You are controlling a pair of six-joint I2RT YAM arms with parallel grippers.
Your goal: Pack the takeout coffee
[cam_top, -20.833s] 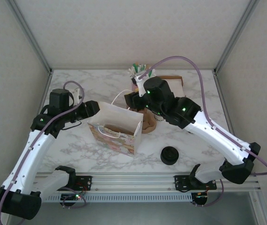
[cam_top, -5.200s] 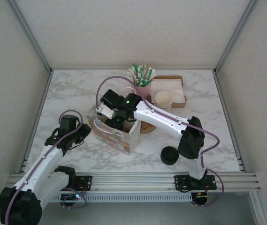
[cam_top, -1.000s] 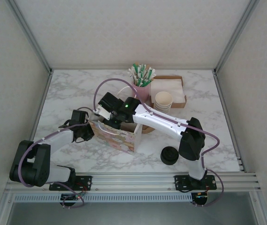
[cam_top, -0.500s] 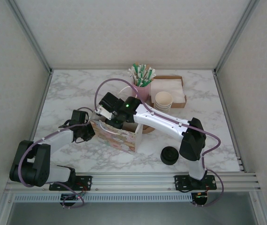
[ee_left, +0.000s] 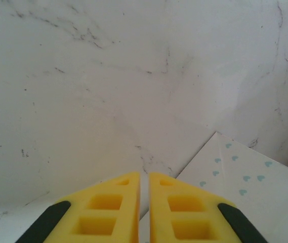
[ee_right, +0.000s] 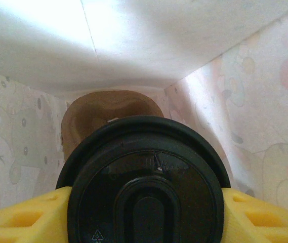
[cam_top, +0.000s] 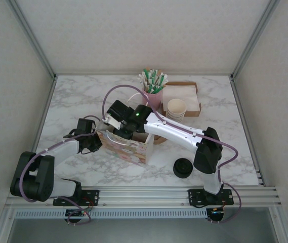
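The right gripper (ee_right: pixel 145 210) is inside the paper bag (cam_top: pixel 129 148), entered through the bag's open top. Its jaws stand partly open and are clamped on the takeout coffee (ee_right: pixel 145 167), one yellow finger against each side of the cup just under the lid rim.

The cup hangs upright within the bag, between the bag's walls and touching neither. Its long axis is vertical, in line with the bag's depth. The black lid faces up toward the bag's mouth and the base points toward the bag's floor.

A brown moulded holder (ee_right: pixel 106 107) lies on the bag's floor, below the cup and offset toward the bag's far wall. The coming move appears to turn on this offset: shift toward that wall, then descend along the cup's axis.

The left gripper (ee_left: pixel 144 212) is closed, low over the marble table (ee_left: pixel 83 76) at the bag's left outer corner. It does not pinch the bag's edge. The right arm is the nearer arm.
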